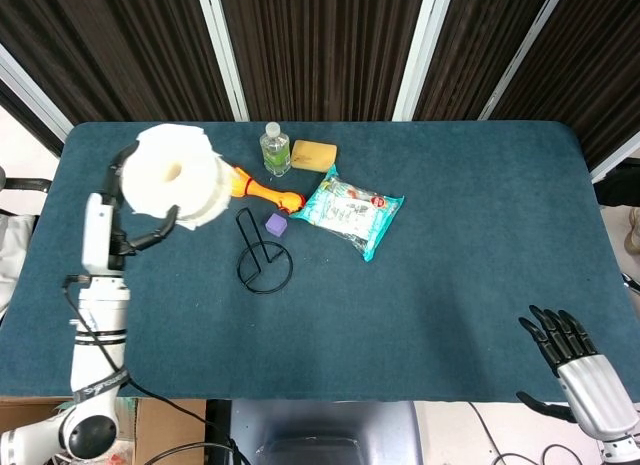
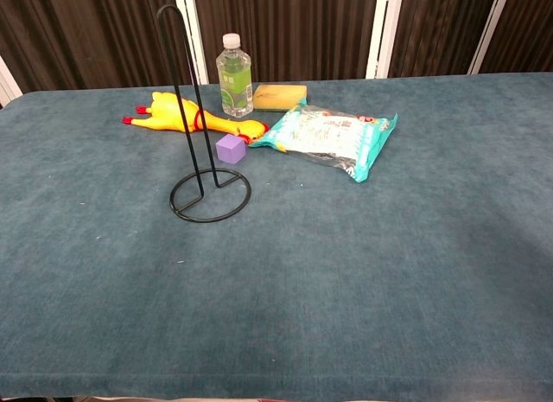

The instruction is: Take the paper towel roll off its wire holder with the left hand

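My left hand [image 1: 125,215] holds the white paper towel roll [image 1: 175,189] high in the air over the table's left side, well clear of the holder; neither shows in the chest view. The black wire holder [image 1: 262,257] stands bare on the table, its round base and tall hoop plain in the chest view [image 2: 200,143]. My right hand [image 1: 572,357] hangs over the table's near right corner, fingers spread, holding nothing.
Behind the holder lie a yellow rubber chicken [image 2: 186,117], a small purple cube [image 2: 231,149], a water bottle [image 2: 234,74], a yellow sponge [image 2: 279,96] and a teal snack bag [image 2: 328,136]. The blue cloth table [image 2: 363,272] stretches to the right and front.
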`<action>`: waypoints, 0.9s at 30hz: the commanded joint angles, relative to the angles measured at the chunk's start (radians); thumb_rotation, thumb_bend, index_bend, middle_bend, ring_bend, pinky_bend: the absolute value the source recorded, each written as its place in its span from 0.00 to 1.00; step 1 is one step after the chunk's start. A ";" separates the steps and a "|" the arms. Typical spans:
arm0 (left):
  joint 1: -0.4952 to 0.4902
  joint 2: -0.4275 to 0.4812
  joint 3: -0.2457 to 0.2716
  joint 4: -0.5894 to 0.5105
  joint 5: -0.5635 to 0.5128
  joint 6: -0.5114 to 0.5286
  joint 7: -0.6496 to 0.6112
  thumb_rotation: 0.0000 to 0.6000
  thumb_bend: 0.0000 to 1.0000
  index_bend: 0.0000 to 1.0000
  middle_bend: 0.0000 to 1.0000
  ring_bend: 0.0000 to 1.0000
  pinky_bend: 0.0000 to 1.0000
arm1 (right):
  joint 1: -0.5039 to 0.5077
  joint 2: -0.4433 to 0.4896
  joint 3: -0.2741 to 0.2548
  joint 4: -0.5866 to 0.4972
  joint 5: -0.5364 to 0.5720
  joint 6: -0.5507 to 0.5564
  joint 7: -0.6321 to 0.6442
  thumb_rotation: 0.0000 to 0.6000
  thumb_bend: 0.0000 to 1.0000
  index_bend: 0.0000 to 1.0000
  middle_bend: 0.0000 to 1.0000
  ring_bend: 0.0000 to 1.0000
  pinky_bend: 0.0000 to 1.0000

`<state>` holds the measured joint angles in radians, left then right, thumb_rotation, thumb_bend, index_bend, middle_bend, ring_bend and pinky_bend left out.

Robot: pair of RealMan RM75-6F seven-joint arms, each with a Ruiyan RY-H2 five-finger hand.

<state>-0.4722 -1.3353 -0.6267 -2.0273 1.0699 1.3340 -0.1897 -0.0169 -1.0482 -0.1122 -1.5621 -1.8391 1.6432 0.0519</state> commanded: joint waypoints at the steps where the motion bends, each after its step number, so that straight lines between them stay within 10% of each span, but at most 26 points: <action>1: 0.056 0.059 0.052 0.107 0.004 -0.032 -0.055 1.00 0.82 0.76 0.85 0.94 1.00 | -0.001 -0.002 0.000 0.001 -0.001 0.001 -0.003 1.00 0.03 0.00 0.00 0.00 0.00; 16: 0.087 -0.208 0.345 0.658 0.207 -0.066 -0.250 1.00 0.81 0.72 0.78 0.87 1.00 | 0.008 -0.021 0.001 -0.025 0.000 -0.039 -0.072 1.00 0.03 0.00 0.00 0.00 0.00; 24: 0.063 -0.318 0.375 0.787 0.231 -0.072 -0.250 1.00 0.56 0.55 0.54 0.56 0.60 | 0.006 -0.020 0.003 -0.023 0.005 -0.035 -0.068 1.00 0.03 0.00 0.00 0.00 0.00; 27: 0.051 -0.333 0.370 0.790 0.211 -0.101 -0.237 1.00 0.48 0.29 0.31 0.34 0.36 | 0.004 -0.016 0.000 -0.022 0.000 -0.028 -0.058 1.00 0.03 0.00 0.00 0.00 0.00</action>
<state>-0.4102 -1.6559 -0.2582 -1.2421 1.2865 1.2446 -0.4428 -0.0118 -1.0655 -0.1111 -1.5847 -1.8377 1.6131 -0.0083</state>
